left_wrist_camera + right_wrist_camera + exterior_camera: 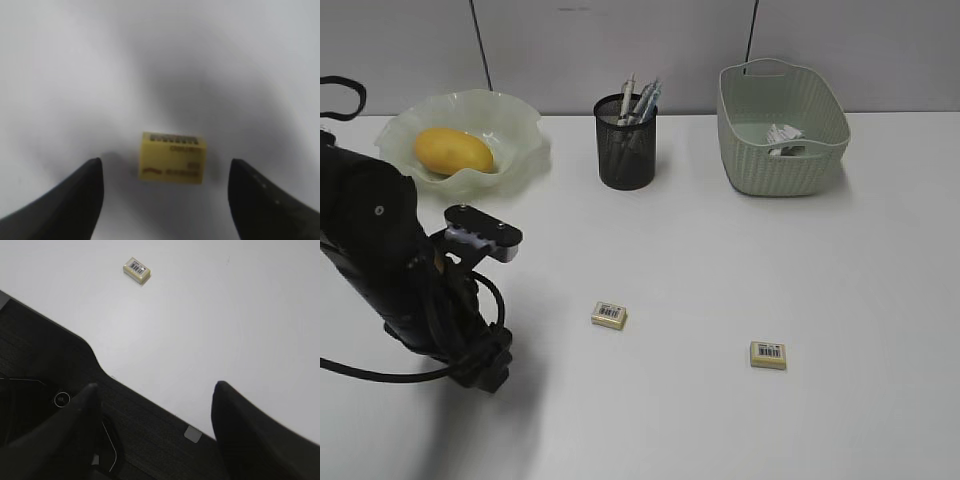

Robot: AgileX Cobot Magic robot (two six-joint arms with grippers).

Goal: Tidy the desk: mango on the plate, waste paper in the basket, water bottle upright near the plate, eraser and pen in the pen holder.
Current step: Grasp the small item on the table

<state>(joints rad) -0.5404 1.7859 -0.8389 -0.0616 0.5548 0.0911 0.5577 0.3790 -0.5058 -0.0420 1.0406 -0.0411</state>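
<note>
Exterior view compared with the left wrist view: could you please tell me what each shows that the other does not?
Only the exterior: mango on the plate, pen holder, basket holding paper, and two erasers. Only the left wrist: the open left end effector, tips either side of one eraser. Both: the white desk.

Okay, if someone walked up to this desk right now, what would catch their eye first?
Probably the yellow-orange mango lying in the ruffled pale green glass plate at the back left, the one bright colour on the white desk. Next, the bulky black left arm at the near left. After that, two small yellow erasers with barcode labels lie loose near the front, one left of centre, the other further right.
</note>
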